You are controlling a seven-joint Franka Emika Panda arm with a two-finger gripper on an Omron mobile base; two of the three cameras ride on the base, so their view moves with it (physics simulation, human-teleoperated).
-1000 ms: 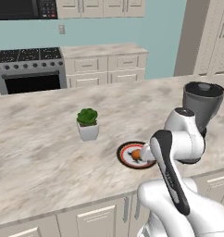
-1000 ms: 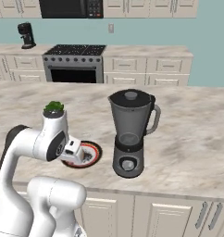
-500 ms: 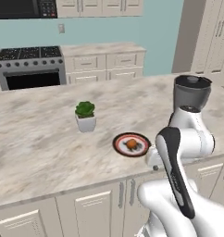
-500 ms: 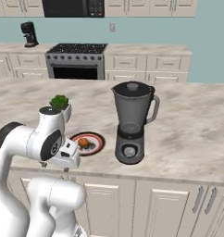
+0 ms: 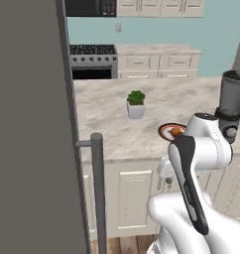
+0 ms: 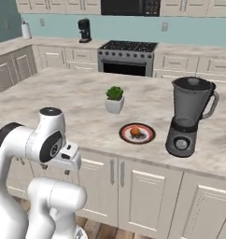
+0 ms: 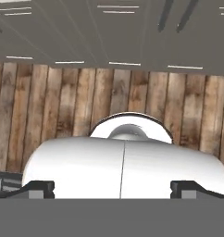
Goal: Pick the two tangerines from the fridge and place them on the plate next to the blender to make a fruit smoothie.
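Observation:
One tangerine (image 6: 135, 132) (image 5: 177, 131) lies on the plate (image 6: 146, 137) (image 5: 165, 131), which sits on the marble counter just left of the blender (image 6: 187, 116) (image 5: 232, 101). The other tangerine is out of view. The fridge (image 5: 32, 124) fills the left side of the left base view as a grey panel, with its bar handle (image 5: 98, 188) in front. My gripper (image 7: 116, 189) points down at the wooden floor, open, with nothing between its fingertips (image 7: 40, 187). The hand hangs below the counter's edge, in front of the cupboard doors.
A white potted plant (image 6: 115, 99) (image 5: 136, 104) stands on the counter left of the plate. Beige cupboards (image 6: 133, 186) run under the counter. A stove (image 6: 126, 56) and coffee maker (image 6: 84, 31) stand at the back wall. Wooden floor (image 7: 53, 106) lies below.
The whole scene has shifted: the base has moved back from the counter and the fridge has come into the left base view. The tangerine stays on the plate.

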